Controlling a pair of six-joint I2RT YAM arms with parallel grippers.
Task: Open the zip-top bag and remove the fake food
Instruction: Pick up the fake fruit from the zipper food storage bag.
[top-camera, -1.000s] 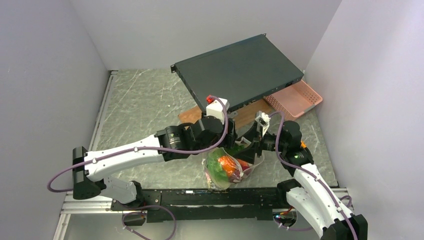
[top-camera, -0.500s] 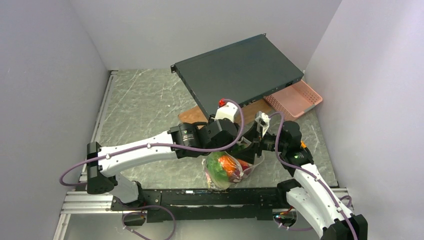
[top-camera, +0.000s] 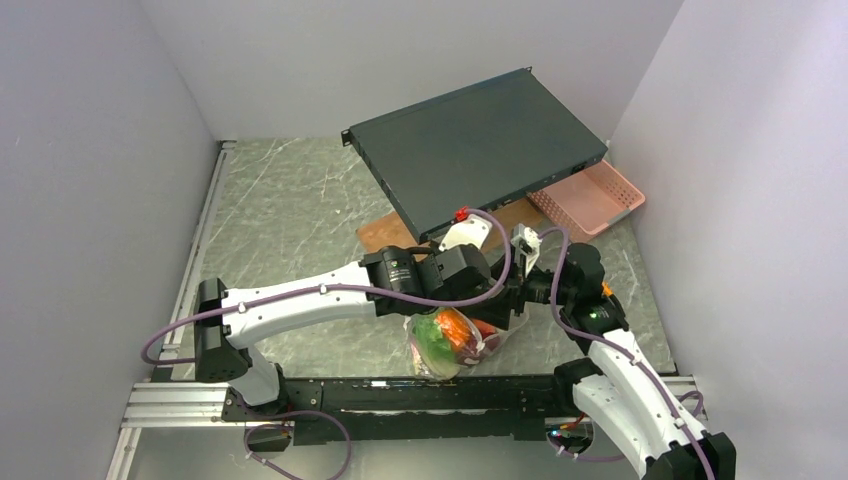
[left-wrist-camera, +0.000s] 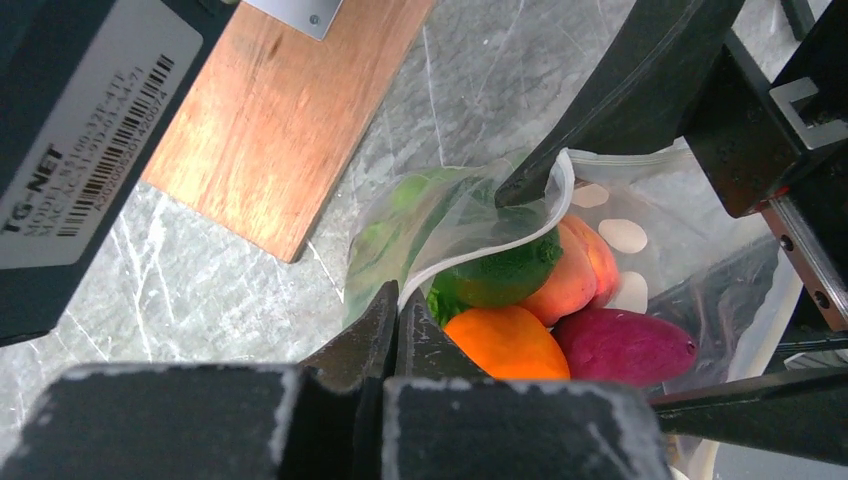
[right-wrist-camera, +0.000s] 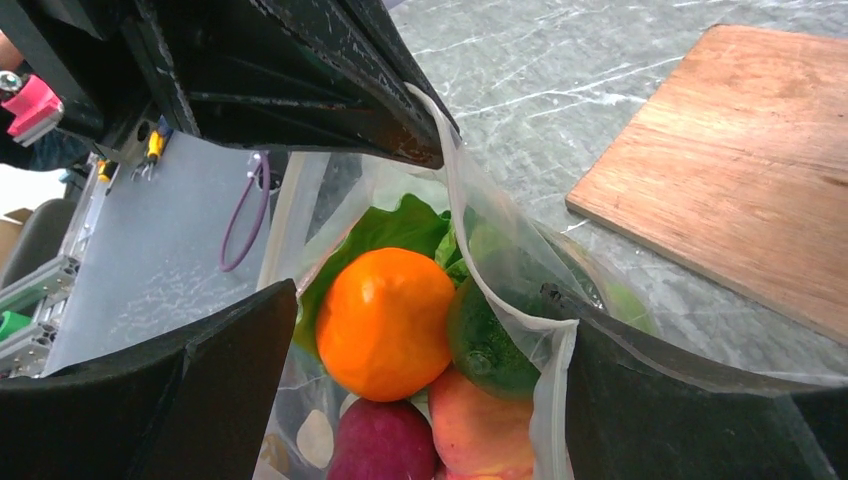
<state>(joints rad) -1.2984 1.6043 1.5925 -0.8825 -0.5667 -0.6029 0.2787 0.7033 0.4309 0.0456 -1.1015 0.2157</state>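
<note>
My left claw (left-wrist-camera: 396, 306) is clenched, apparently pinching the near lip of the bag (left-wrist-camera: 425, 220). My right claw (right-wrist-camera: 422, 300) is spread across its mouth. The bag sits low-centre overhead, toy food (left-wrist-camera: 508, 340) inside. Next: pull the lips apart.

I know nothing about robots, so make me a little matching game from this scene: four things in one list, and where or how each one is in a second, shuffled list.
Things:
1. left gripper
2. right gripper
3. wooden board
4. pink basket

Places or states:
A. at the back right of the table
B. jaws wide apart at the mouth of the zip-top bag
C. partly under the dark flat box
D. shut on the zip-top bag's edge

Pairs: 1-D, 2-B, 3-C, 4-A
</note>
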